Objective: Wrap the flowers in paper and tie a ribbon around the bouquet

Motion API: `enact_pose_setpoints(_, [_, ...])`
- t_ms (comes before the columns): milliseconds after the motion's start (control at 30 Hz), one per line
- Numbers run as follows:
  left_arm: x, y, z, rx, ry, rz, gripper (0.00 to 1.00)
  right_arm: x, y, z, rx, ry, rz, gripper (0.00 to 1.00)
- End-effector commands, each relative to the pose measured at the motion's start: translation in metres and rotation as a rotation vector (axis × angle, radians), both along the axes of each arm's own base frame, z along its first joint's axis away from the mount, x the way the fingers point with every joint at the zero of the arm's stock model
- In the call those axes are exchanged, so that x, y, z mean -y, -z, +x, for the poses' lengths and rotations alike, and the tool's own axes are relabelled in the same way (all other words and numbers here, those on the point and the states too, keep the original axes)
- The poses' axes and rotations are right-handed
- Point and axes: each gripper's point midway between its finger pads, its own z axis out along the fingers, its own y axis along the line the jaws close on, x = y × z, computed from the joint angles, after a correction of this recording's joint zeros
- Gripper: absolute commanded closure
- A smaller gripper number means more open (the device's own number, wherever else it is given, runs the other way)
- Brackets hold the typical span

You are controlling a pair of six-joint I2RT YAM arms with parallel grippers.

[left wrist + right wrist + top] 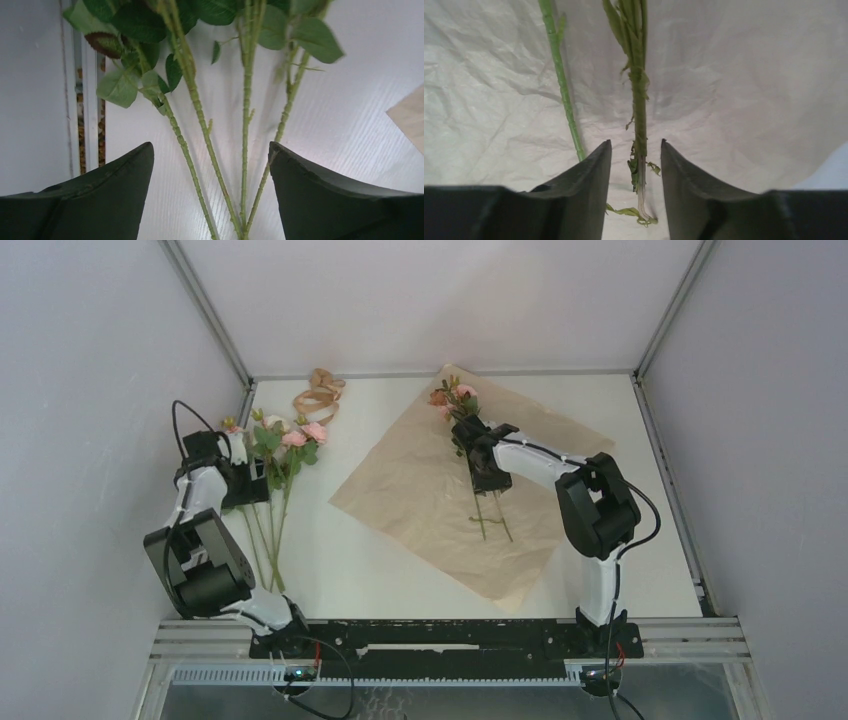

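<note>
Left fingers (115, 185) gape empty over four flower stems (245, 125); right fingers (584, 190), half-open, straddle one of two more on paper (749, 75).

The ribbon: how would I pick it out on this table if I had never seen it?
Look along the far edge of the white table, left of the big orange-tan paper. Just beyond the flowers by the left arm lies the ribbon. It is a narrow tan strip curled in loops, browner than the flat paper.

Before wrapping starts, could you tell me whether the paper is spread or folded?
Spread: the paper lies flat and open beneath some flowers.
</note>
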Motion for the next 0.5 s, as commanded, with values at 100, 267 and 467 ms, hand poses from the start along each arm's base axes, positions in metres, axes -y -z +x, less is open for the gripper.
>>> enact_pose_setpoints(100, [-0.009,0.018,0.022,0.024,-0.083,-0.118,0.32,-0.002,-0.04,0.008,0.093,-0.008,-0.057,0.44])
enact_pose_setpoints(267, [-0.019,0.031,0.029,-0.005,-0.123,-0.133,0.52,-0.003,-0.055,0.002,0.131,-0.009,-0.059,0.44])
enact_pose_setpoints(467, [-0.021,0.043,0.035,-0.025,-0.138,-0.155,0.56,0.002,-0.066,-0.003,0.159,-0.023,-0.1,0.44])
